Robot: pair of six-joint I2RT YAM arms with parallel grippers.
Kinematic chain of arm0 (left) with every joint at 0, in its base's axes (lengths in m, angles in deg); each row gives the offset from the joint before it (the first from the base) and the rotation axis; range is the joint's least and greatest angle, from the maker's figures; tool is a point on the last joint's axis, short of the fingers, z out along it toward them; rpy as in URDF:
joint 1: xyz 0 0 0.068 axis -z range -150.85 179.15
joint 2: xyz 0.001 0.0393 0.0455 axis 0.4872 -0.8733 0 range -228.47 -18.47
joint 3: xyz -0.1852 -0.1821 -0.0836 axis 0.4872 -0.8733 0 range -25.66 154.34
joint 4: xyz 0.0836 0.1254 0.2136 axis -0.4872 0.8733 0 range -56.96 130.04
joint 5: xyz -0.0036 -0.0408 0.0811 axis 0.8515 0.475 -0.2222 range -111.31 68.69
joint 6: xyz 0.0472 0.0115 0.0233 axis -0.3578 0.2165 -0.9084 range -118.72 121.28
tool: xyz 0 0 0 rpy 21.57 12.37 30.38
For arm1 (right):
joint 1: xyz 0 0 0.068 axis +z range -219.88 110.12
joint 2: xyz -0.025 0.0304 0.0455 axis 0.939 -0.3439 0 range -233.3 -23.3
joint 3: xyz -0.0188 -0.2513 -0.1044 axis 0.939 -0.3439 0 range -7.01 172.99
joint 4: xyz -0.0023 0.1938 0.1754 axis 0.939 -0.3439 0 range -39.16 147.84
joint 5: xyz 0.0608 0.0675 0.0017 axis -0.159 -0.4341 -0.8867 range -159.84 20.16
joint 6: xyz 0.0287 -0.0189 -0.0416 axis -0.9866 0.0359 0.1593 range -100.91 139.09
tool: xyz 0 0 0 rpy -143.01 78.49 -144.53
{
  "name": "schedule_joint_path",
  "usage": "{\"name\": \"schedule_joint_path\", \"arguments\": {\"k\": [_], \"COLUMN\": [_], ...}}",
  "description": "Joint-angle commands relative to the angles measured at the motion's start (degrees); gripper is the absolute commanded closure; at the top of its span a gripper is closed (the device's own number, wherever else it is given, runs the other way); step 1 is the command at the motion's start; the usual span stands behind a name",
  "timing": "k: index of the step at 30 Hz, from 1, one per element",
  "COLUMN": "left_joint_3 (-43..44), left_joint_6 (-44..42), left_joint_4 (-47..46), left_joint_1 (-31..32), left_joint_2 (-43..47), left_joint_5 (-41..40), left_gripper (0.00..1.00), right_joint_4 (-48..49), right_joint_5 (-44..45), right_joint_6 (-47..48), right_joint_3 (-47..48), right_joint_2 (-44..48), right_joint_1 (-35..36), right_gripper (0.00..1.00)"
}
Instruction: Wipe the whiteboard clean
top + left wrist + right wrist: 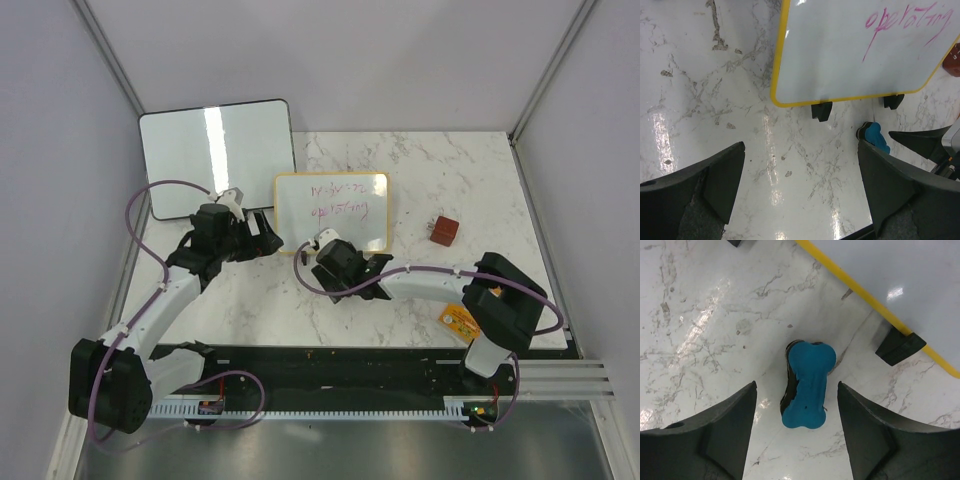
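The whiteboard (331,212) has a yellow frame, black feet and pink handwriting, and stands at mid table. Its lower left corner (840,60) shows in the left wrist view. A blue bone-shaped eraser (807,387) with a dark underside lies on the marble just in front of the board's lower edge, also seen as eraser (876,136). My right gripper (796,387) is low over it, open, one finger on each side with gaps to the eraser. My left gripper (800,150) is open over bare marble, left of the board (265,235).
A larger blank glossy board (215,155) leans at the back left. A red-brown block (445,230) sits right of the whiteboard. A small orange item (460,320) lies near the right arm's base. Enclosure walls rise on both sides.
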State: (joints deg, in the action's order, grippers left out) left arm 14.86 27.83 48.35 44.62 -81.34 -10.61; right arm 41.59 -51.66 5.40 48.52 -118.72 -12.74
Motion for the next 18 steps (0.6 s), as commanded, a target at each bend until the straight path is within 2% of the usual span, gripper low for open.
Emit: {"name": "schedule_joint_path", "arguments": {"k": [1,2,11,14,18], "left_joint_3": [1.41,1.50,1.50,1.50,1.59], "left_joint_6": [-2.02,-2.02,-1.94,-1.94,-1.94], "left_joint_4": [-0.90,-0.81,-0.46,-0.46,-0.28], "left_joint_1": [-0.17,-0.08,-0.17,-0.17,-0.17], "left_joint_2": [-0.14,-0.15,0.20,0.12,0.12], "left_joint_5": [1.52,1.52,0.82,0.73,0.64], "left_gripper": [0.00,0.01,0.01,0.01,0.01], "right_joint_4": [2.36,2.28,3.59,6.05,7.20], "right_joint_5": [2.39,2.13,-0.94,-4.37,-7.45], "right_joint_6": [0.60,0.34,-0.81,-0.98,-1.16], "right_joint_3": [3.00,3.36,0.82,-1.11,-1.39], "right_joint_2": [-2.49,-2.84,-1.97,-1.09,-2.75], "right_joint_1": [-0.54,-0.72,-3.88,-5.11,-5.99], "right_gripper": [0.30,0.32,0.32,0.33,0.38]}}
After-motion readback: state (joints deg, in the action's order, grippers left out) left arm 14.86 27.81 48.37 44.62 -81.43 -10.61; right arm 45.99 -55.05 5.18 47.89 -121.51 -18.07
